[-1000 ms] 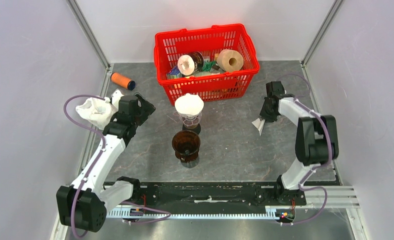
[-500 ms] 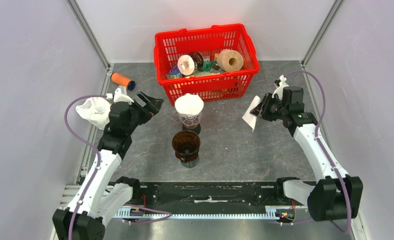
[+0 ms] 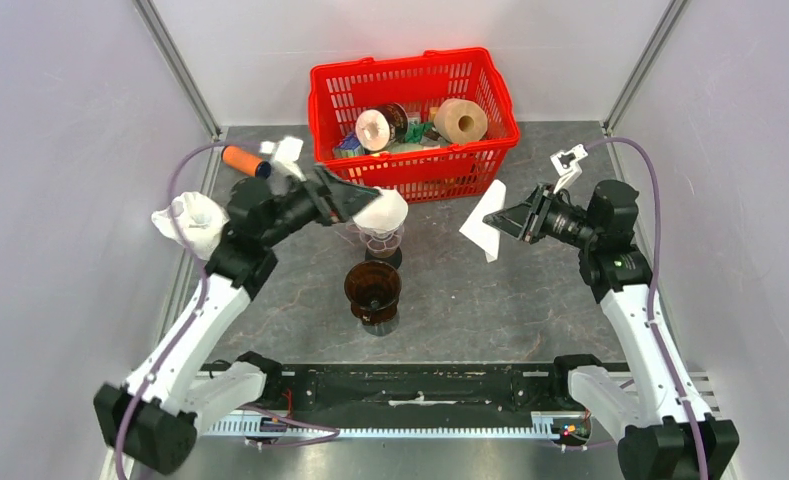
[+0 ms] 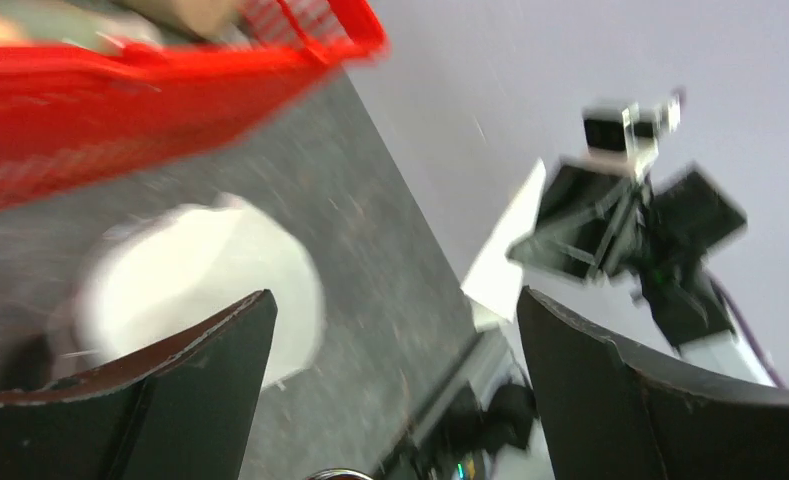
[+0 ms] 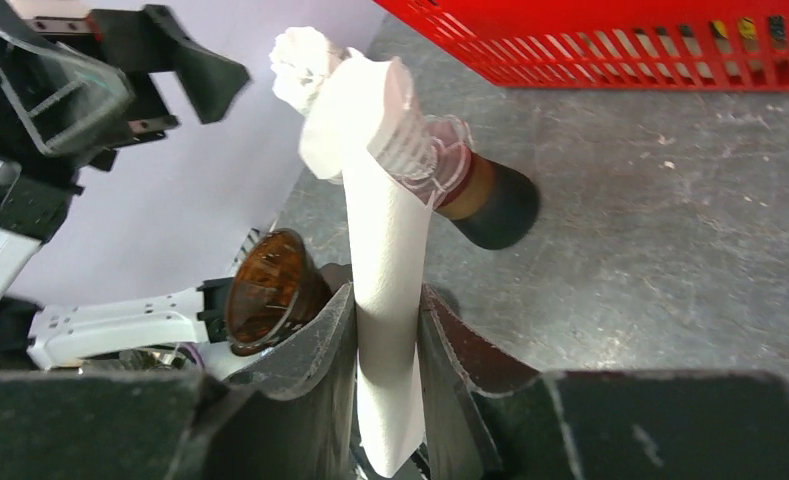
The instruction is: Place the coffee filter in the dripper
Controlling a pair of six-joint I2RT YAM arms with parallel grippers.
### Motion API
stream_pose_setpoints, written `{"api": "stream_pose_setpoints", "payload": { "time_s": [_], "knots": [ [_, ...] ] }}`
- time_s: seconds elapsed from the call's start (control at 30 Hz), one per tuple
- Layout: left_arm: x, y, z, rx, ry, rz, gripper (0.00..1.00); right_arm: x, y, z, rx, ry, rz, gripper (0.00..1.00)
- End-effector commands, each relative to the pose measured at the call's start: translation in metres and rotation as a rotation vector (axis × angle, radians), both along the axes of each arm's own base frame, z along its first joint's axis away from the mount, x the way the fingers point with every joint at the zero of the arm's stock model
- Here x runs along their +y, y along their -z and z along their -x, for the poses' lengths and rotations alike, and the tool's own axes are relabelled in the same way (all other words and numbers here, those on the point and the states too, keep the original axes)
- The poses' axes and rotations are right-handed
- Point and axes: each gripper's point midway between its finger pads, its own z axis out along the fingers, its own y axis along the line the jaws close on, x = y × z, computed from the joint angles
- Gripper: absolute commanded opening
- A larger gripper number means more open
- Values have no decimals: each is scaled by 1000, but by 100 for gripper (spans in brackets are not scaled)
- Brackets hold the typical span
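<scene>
Noting the brown dripper [image 3: 373, 288] sitting empty at frame centre, just below a clear dripper [image 3: 379, 238] carrying a white filter. Pinching the folded coffee filter [image 3: 483, 222] flat in the right gripper [image 3: 510, 222], right of centre, off the table and well apart from both drippers. Holding the left gripper [image 3: 355, 203] spread wide over the clear dripper's rim. Likely risking a skewed landing: going in unopened, catching the rim, tipping the dripper. Possibly risking a clash by crowding both arms below the red basket [image 3: 413, 175].
</scene>
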Motion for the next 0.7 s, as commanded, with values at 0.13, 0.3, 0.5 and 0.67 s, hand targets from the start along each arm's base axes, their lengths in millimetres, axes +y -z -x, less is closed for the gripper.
{"api": "stream_pose_setpoints", "payload": {
  "time_s": [0.13,0.3,0.5,0.67],
  "knots": [
    [-128,5,48,-27,504,-137,89,9,-32,13,-59,-39,-118,35],
    [-158,15,51,13,582,-149,83,10,-38,15,-58,-44,-148,35],
    [-184,22,61,41,662,-155,75,10,-35,11,-40,-34,-147,36],
    [-199,25,67,63,711,-146,67,11,-31,9,-26,-34,-144,36]
  ]
}}
